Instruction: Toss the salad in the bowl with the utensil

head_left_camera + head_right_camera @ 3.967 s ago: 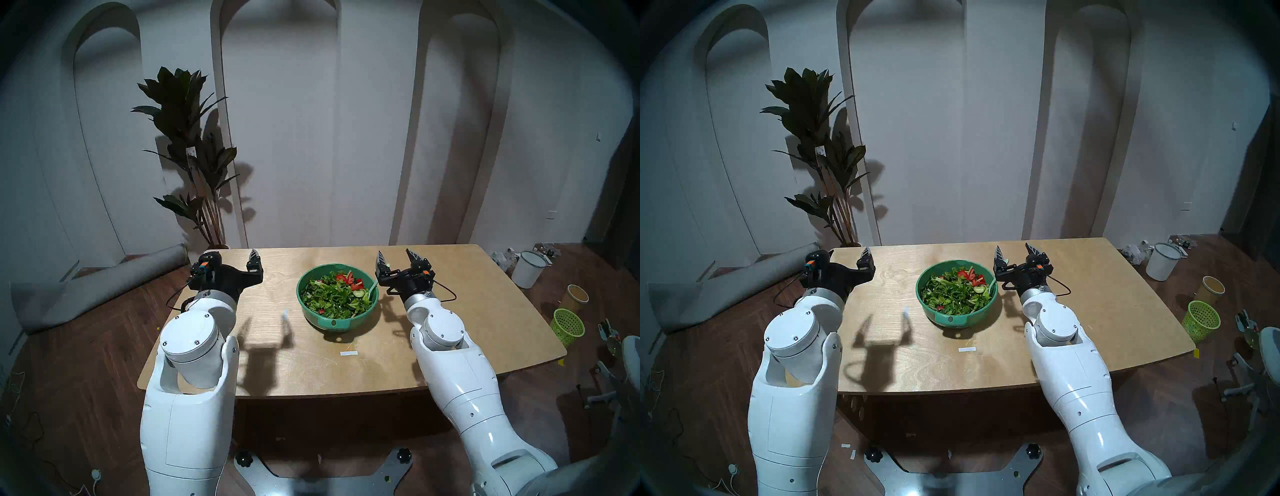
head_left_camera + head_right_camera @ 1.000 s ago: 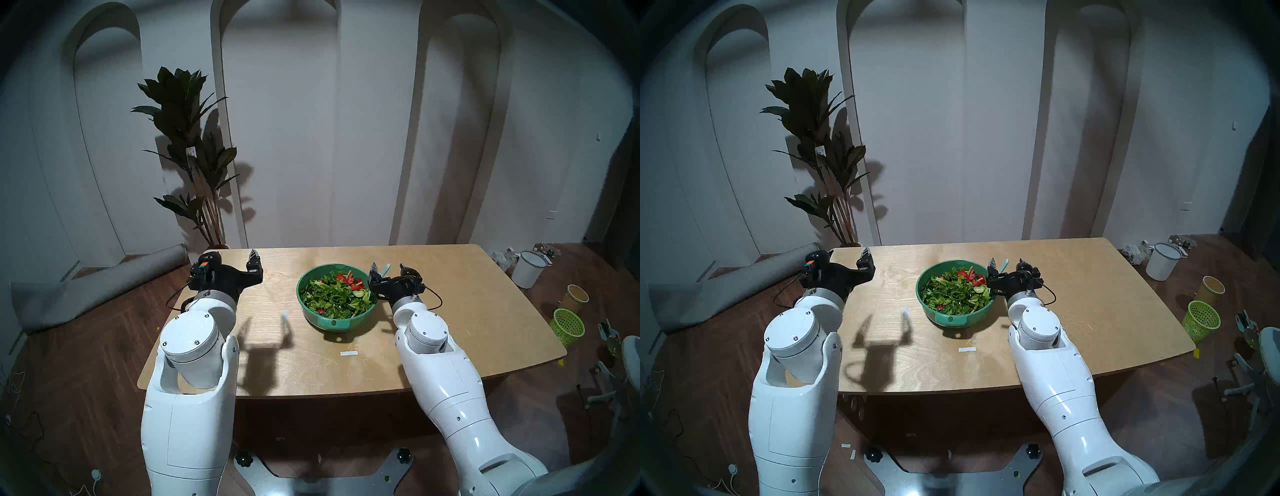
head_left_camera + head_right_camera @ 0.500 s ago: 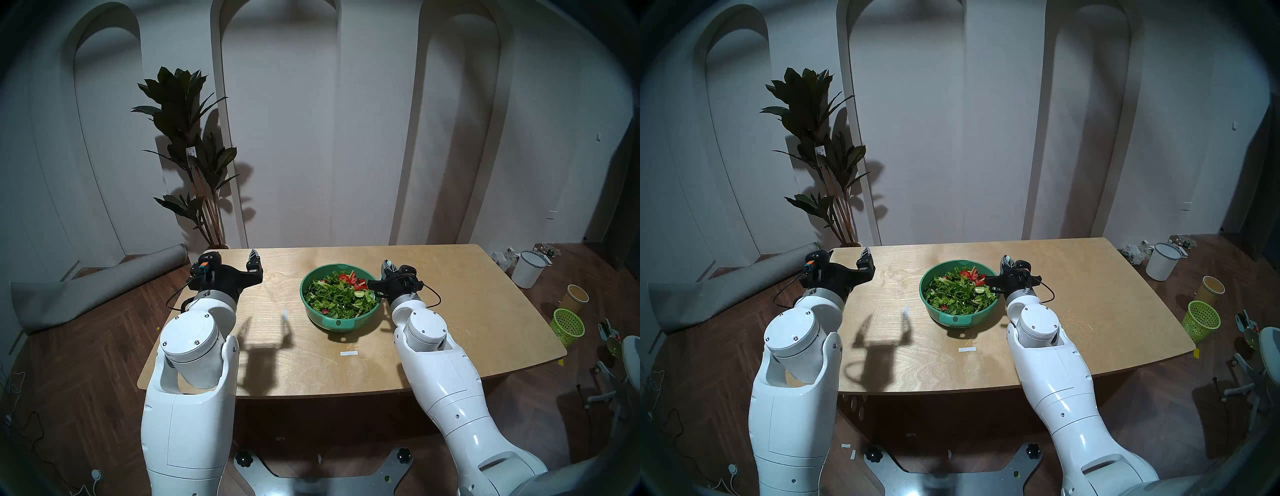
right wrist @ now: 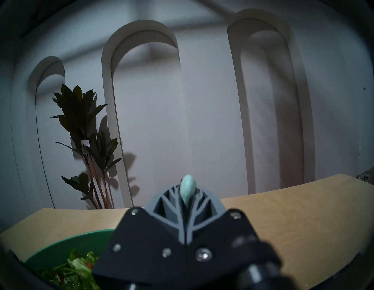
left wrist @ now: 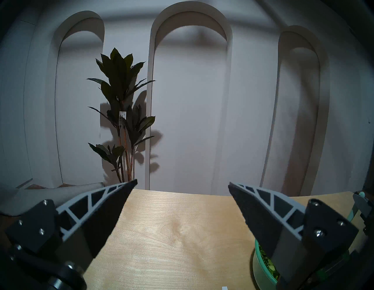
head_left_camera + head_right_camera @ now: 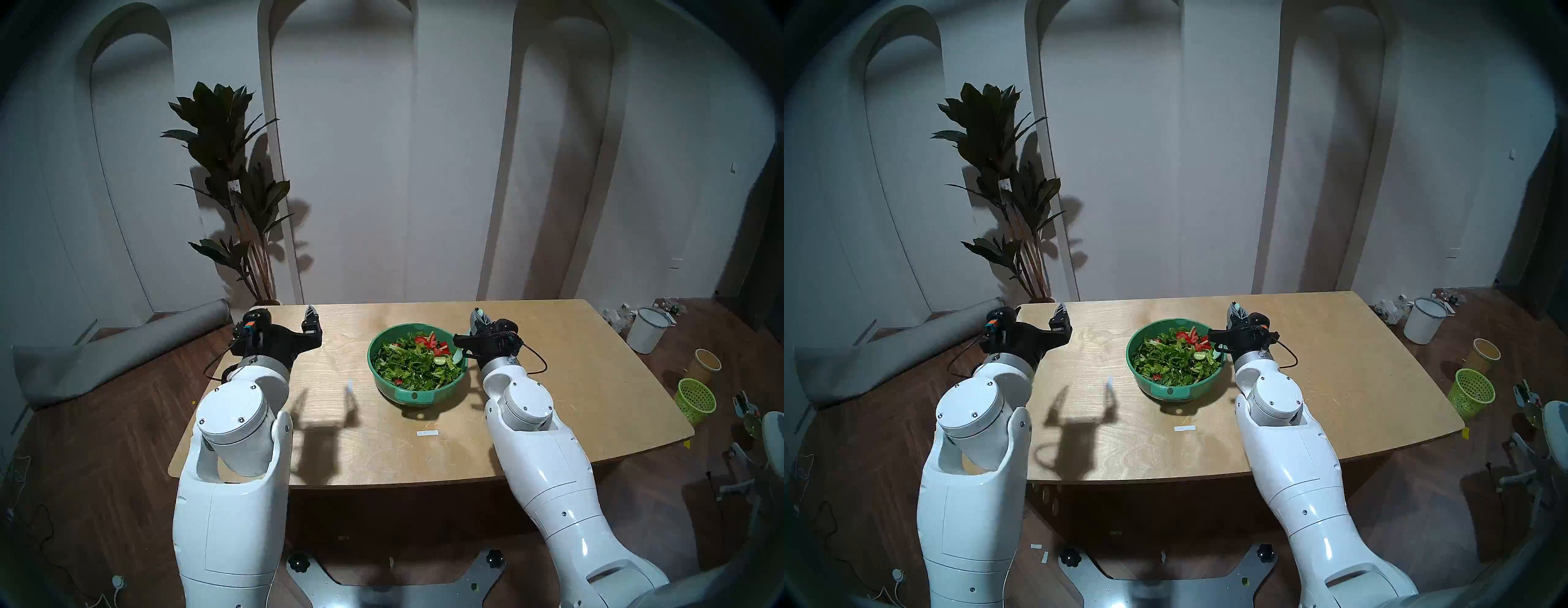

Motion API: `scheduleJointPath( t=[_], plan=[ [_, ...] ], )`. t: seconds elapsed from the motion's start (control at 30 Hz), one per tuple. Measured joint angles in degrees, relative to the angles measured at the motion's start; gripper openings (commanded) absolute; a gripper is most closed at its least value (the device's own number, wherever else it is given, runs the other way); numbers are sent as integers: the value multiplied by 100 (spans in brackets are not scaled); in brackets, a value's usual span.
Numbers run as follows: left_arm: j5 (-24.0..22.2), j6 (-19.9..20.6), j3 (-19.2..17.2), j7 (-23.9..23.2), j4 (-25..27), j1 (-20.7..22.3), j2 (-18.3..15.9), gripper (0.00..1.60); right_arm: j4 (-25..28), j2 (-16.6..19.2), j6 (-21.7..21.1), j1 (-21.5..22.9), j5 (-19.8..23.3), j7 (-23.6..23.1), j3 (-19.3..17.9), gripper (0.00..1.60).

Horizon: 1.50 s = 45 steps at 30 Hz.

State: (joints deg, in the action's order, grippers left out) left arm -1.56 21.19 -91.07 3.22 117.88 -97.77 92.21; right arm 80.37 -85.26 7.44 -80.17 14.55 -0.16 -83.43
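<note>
Right wrist: hand (image 4: 187, 199) around spoon (image 4: 188, 189)

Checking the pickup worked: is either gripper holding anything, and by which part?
The right gripper holds the spoon near its handle's tip, which pokes out beyond the fingertips. The left gripper is open, empty.

Two glossy white arms, rounded shells with small dark screws and thin panel seams. Disc-shaped joint caps at the elbows, silver rings at the wrists. Matte black left tool (image 6: 292, 327) with an orange-and-blue block on its back and a thin black cable looped to the wrist. Matte black right tool (image 6: 477, 323) with a similar cable loop. Grey ribbed fingers (image 5: 105, 194) with black pads and silver screws at the mounts. Grey metal base plate with black knobs below.
</note>
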Motion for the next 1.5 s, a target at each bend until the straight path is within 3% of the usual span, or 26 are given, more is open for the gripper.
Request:
scheduleJointPath(
  t=[0.37,0.63,0.87,1.27,1.5],
  plan=[
    [-69,110,5,-48,-5,26,1,160,238,168,87,-168,127,-336,-41,0],
    [-684,988,-204,-490,-24,297,-56,160,406,270,93,-178,169,-490,-62,0],
    [-841,1848,-325,-555,53,672,-207,160,463,305,93,-176,177,-567,17,0],
    [-335,3246,656,-362,-124,1307,-447,160,445,254,92,-180,181,-625,240,0],
    [-98,3399,1117,-196,-231,1661,-420,160,409,251,92,-185,172,-633,305,0]
  ],
)
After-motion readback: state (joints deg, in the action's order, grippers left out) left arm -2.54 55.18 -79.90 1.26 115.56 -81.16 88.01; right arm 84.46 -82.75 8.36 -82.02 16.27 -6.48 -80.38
